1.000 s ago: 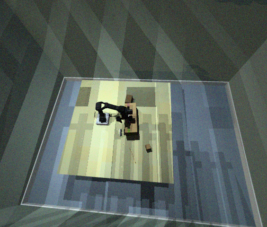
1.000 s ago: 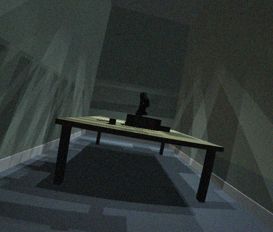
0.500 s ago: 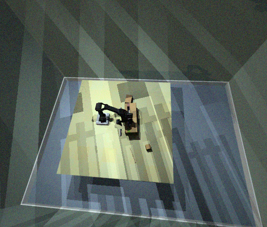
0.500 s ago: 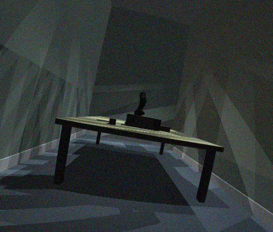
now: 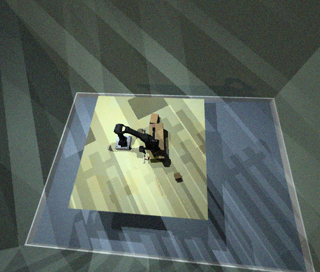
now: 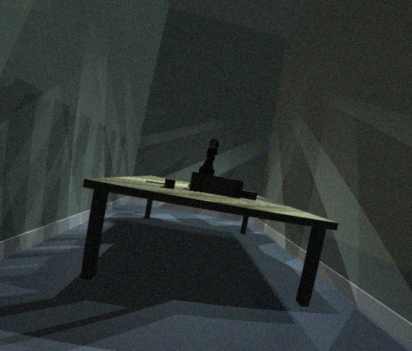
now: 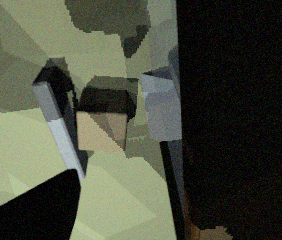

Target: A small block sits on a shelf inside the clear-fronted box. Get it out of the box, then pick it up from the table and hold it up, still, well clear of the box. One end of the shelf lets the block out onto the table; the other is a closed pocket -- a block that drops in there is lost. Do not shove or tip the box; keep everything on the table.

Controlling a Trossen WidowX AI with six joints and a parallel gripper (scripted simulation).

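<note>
small tan block [image 7: 102,131], dark top, open gripper [image 7: 106,117]

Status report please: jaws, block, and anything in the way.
Gripper jaws open, empty, above and short of the small block on the table. Box wall close alongside one finger. Pale bar right beside the block, on the left finger's side.

No readable text, label, brand, number or sign appears in any view. The surfaces show only plain colour patches and shadow.
</note>
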